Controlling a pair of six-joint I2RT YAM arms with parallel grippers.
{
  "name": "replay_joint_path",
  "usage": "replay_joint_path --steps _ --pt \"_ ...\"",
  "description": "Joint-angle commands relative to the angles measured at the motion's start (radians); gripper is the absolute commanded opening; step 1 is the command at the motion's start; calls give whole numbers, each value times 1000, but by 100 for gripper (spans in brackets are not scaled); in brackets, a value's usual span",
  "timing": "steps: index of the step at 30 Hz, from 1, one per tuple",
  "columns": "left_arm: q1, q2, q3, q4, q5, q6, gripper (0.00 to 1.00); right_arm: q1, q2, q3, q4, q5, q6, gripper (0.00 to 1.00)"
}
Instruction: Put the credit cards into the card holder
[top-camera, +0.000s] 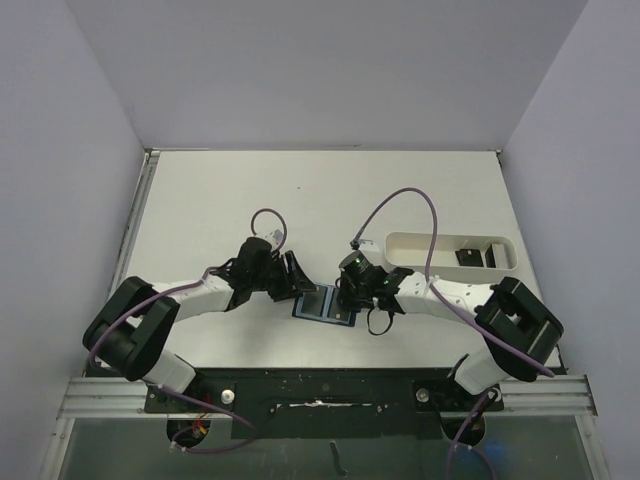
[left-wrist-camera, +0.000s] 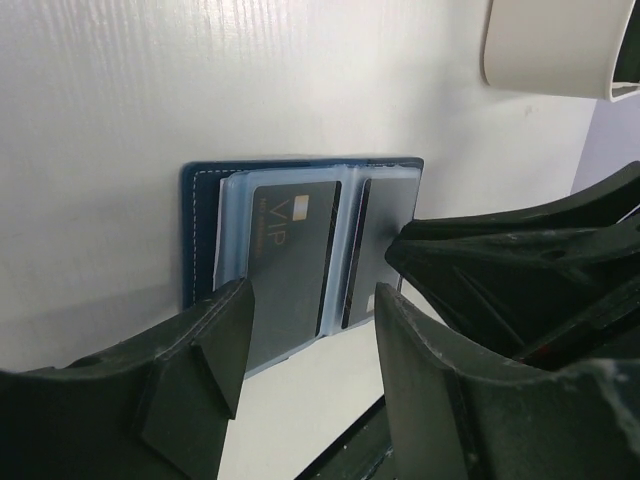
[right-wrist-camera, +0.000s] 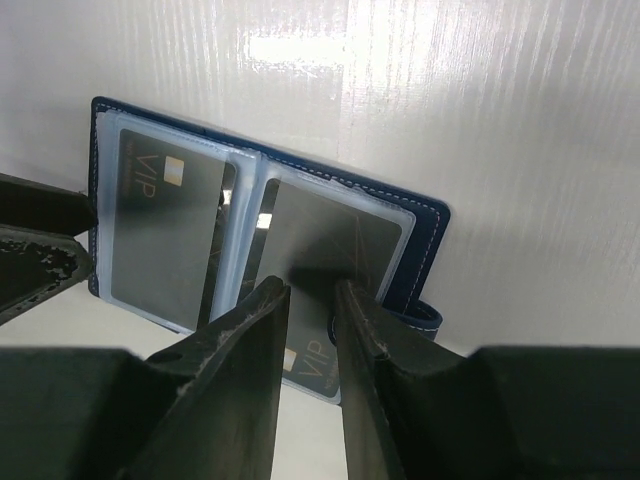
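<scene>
Right wrist view is showing the right gripper hanging directly over the card holder, which is lying open and flat with its clear pockets facing up. The jaws are standing only a slit apart, and nothing is visibly clamped in that slit. Through it a dark credit card is showing, sitting in the pocket nearest the fingers with its near end poking out under them. That card's long axis is running straight away from the jaws, so a push along it is probably what is needed to seat it. A second card, marked VIP, is filling the other pocket.

In the left wrist view the left gripper is waiting with jaws wide apart and empty, fingertips over the holder's edge; the right arm is the nearer one.

From above, the holder is lying close to the near edge of the tabletop, about midway along it. Toward the right edge a white tray is holding a black item and a white one. Plain pale walls are closing in three sides.
</scene>
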Motion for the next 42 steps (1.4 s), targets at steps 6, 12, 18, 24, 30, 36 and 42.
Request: replay_joint_path --steps 6,12,18,24,30,36,42 --pt "8 57 -12 111 13 32 50 5 12 -5 28 33 1 27" --pt "5 49 -7 81 -19 51 50 6 20 -8 29 36 -2 26" --pt "-24 3 26 -14 -111 90 50 5 26 -14 36 43 -8 25" --pt "-45 23 24 18 -89 70 51 6 33 -16 43 44 -12 24" --pt "-53 25 8 49 -70 49 51 6 34 -28 50 45 -11 24" --pt "-57 -14 15 24 -67 27 50 6 37 -33 57 46 -15 24" --pt "-63 -86 36 -44 -123 43 50 6 39 -37 63 45 -15 24"
